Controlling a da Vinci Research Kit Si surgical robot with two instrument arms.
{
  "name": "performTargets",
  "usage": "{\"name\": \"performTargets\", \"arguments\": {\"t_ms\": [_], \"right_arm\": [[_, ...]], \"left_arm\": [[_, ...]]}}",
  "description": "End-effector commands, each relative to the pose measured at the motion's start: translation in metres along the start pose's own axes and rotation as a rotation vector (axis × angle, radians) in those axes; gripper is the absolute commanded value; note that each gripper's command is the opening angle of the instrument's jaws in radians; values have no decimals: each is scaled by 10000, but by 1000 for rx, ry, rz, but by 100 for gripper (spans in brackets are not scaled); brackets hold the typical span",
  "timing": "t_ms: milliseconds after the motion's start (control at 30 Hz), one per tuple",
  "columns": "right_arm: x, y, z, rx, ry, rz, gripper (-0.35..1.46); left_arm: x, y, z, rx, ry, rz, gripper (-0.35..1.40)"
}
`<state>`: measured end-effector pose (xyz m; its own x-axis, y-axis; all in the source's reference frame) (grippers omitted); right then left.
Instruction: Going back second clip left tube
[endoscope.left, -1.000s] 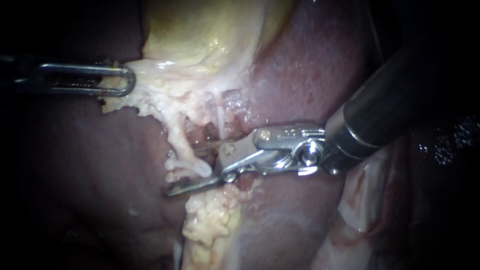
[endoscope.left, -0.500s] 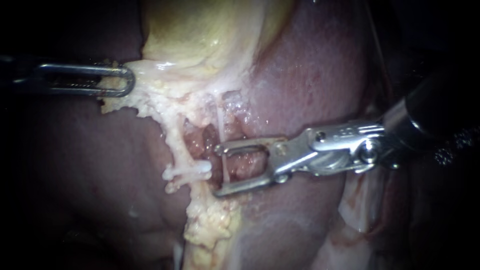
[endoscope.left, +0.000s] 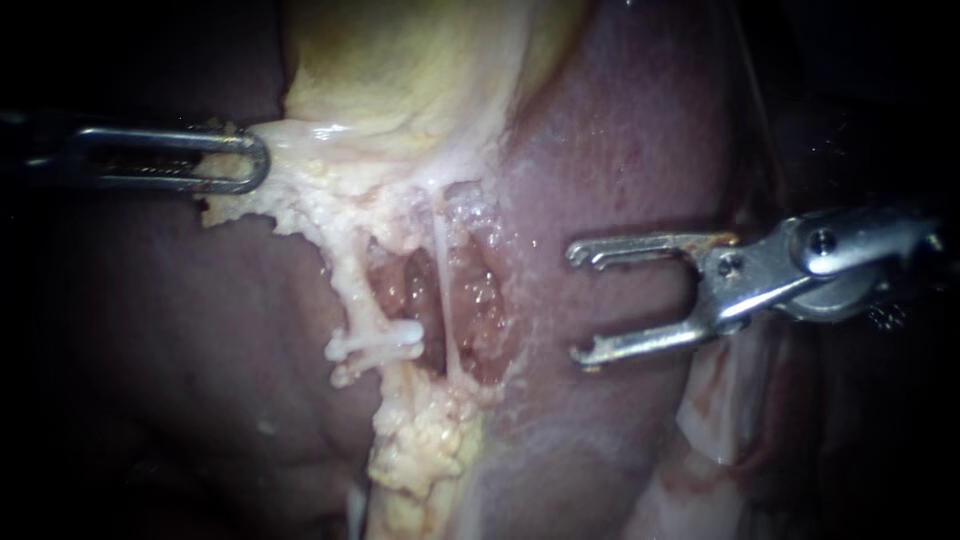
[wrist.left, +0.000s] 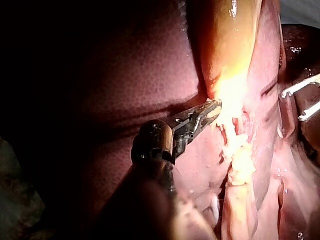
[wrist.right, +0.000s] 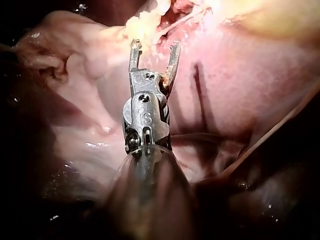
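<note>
The pale left tube (endoscope.left: 352, 285) runs down from the fatty tissue under the gallbladder (endoscope.left: 400, 70), and a white clip (endoscope.left: 378, 342) sits across it. A thinner right tube (endoscope.left: 441, 270) lies beside it in the dissected pocket. My right instrument (endoscope.left: 578, 305) hovers over the liver (endoscope.left: 620, 150) to the right of both tubes, its jaws open and empty; the right wrist view shows the same instrument (wrist.right: 154, 50). My left instrument (endoscope.left: 215, 160) is shut on the gallbladder's lower edge, and the left wrist view also shows this instrument (wrist.left: 207, 111).
Yellow fat (endoscope.left: 420, 440) hangs below the tubes. Pale folded tissue (endoscope.left: 730, 390) lies under the right instrument's wrist. Dark liver surface (endoscope.left: 200, 330) fills the left side.
My right instrument has drawn back to the right, from around the tubes beside the clip out over the liver, its jaws open. The left instrument and the clip have stayed put.
</note>
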<state>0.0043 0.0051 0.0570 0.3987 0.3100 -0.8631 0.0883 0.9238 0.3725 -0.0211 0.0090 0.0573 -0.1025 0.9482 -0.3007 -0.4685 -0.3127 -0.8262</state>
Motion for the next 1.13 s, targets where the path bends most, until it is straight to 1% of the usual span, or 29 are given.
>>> {"name": "performTargets", "arguments": {"t_ms": [33,167,300,533,633,1133], "right_arm": [[0,0,0,2,-1,1,50],[-1,-1,0,7,0,1,50],[-1,-1,0,7,0,0,50],[-2,-2,0,10,1,0,50],[-2,-2,0,10,1,0,50],[-1,-3,0,13,2,-1,50]], "left_arm": [[0,-1,2,2,0,-1,-35],[-1,-2,9,2,1,0,-35],[-5,-6,23,-1,3,3,-35],[-14,-11,49,-6,-10,10,-35],[-17,-11,56,-9,-16,13,-35],[-18,-10,59,-7,-18,13,-35]]}}
